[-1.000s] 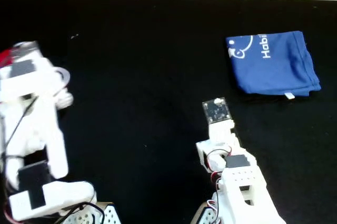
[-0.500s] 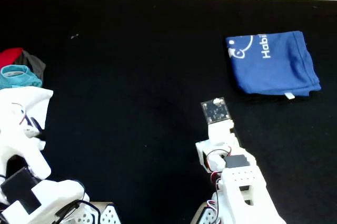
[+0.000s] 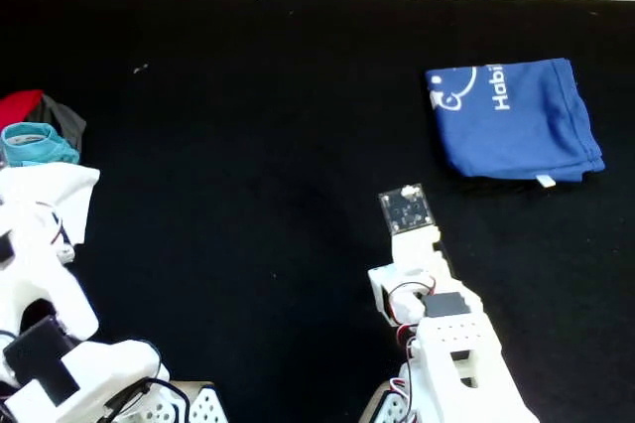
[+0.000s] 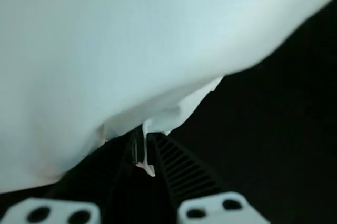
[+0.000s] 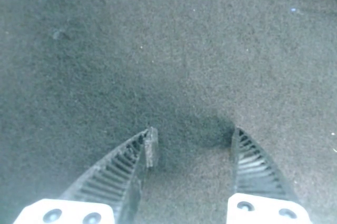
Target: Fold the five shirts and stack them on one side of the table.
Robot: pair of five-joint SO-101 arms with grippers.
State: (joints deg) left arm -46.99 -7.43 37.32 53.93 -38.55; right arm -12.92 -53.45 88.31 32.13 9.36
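We see the left tool (image 4: pixel 144 142) clamped on the white shirt (image 4: pixel 131 50) at the left of the tabletop (image 3: pixel 258 125), right tool (image 5: pixel 192 145) spread open low over its black surface, folded blue shirt (image 3: pixel 516 120) lying at the far right

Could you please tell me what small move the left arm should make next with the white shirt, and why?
Probably drag the white fabric shirt a little toward the bare middle of the black table. The left gripper is shut on its edge, and it lies bunched at the table's side beside the crumpled teal garment, too cramped there to spread for folding.
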